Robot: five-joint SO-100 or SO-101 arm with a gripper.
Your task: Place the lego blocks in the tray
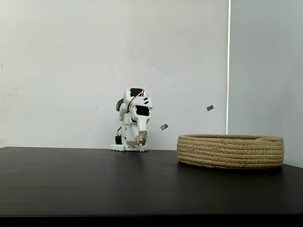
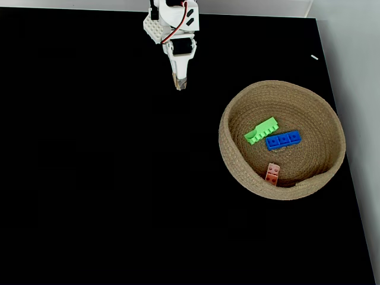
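Black tabletop (image 2: 89, 178) carries the arm, its gripper (image 2: 179, 83) pinched together and empty. Rightward, the tray (image 2: 237, 172) holds three bricks: green brick (image 2: 261, 130) slanting up-right, blue brick (image 2: 283, 140) nearly level, pink brick (image 2: 273, 174) near upright.

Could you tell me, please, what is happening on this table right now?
The small white robot arm sits folded at the back of the black table, its tool pointing down and holding nothing. The long green brick, long blue brick and small pink brick all lie inside the round coiled-rope basket.
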